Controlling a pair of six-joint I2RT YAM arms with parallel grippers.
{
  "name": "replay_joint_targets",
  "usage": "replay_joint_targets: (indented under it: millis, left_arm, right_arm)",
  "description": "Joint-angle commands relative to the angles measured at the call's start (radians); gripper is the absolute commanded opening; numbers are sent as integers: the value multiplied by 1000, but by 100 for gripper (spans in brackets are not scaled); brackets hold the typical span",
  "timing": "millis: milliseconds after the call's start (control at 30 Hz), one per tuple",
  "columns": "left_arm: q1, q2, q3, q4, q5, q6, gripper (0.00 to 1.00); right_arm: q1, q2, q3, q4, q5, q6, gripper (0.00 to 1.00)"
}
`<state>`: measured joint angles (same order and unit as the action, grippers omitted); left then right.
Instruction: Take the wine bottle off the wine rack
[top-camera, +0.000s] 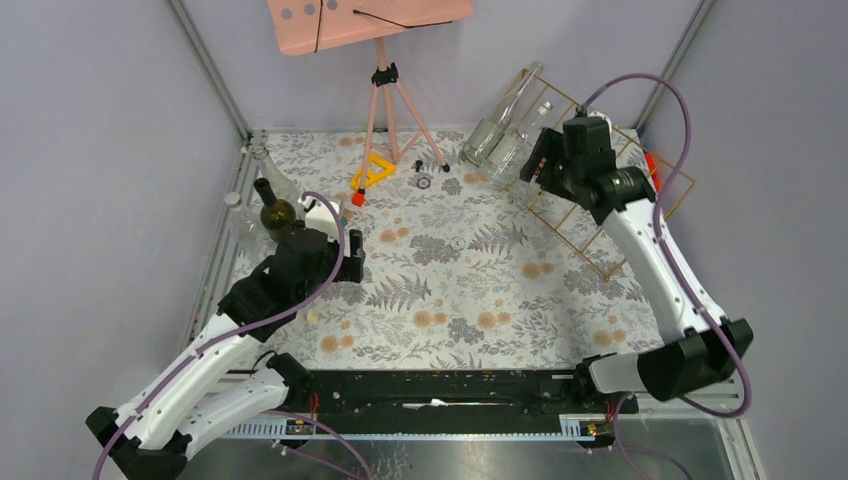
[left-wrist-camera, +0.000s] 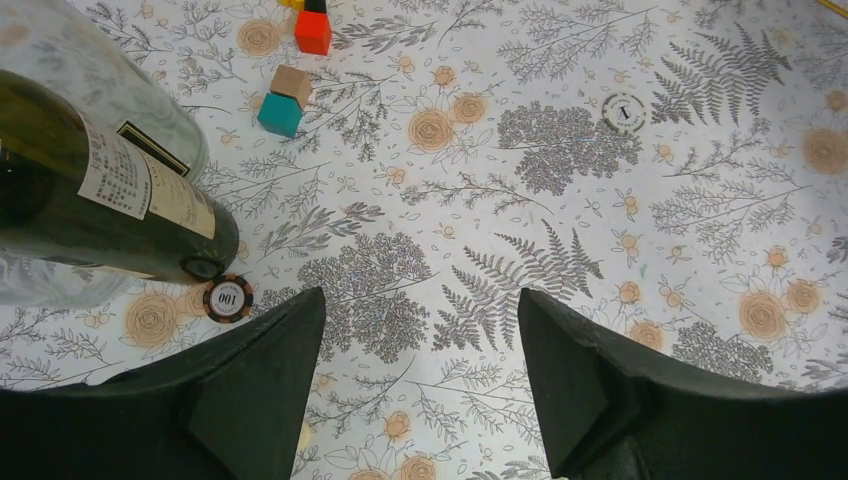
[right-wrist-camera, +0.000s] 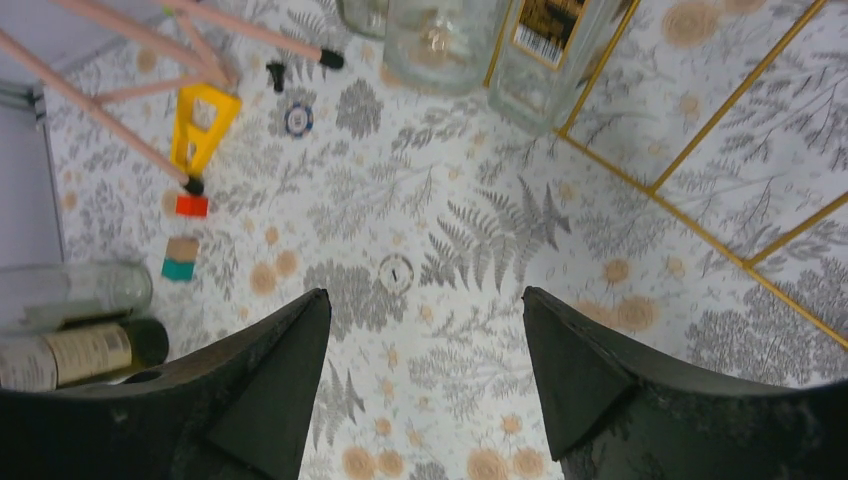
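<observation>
Two clear bottles (top-camera: 487, 135) on wine rack (right-wrist-camera: 700, 237) | left fingers (left-wrist-camera: 250, 400) apart, empty | right fingers (right-wrist-camera: 260, 400) apart, empty

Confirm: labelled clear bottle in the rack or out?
In. The labelled clear bottle leans between gold wires of the wine rack; the right gripper is open and apart from it.

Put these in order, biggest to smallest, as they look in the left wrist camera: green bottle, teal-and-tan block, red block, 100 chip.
1. green bottle: biggest by far, though it is also nearest and partly cut off.
2. teal-and-tan block.
3. 100 chip and red block look about alike. The block lies farther off, so I won't rank them.
</observation>
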<state>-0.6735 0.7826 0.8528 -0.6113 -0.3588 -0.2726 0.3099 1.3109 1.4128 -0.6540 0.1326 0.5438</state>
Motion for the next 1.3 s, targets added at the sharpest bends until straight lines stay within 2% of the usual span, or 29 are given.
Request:
replay_joint_targets:
  millis: [0,267,700,1067,1267]
  left_arm:
    - [-3,-63,-14,-20,42,24,77]
    - [-7,-94,-71,-41,52,20,77]
    - [-8,-53,-69,-38,50,31,77]
    - [-9,-57,-70,-35,50,33,77]
    - [-8,-52,-68,-33,50,33,77]
  right_arm:
    - [-37,120,165,10,101,-12,77]
    - [-115,386,431,1,192,-24,71]
    - [-226,777,837,-68,304,-71,71]
    - [-264,926,967,-66,330,-41,68]
    - [-273,966,954,23,289,-52,66]
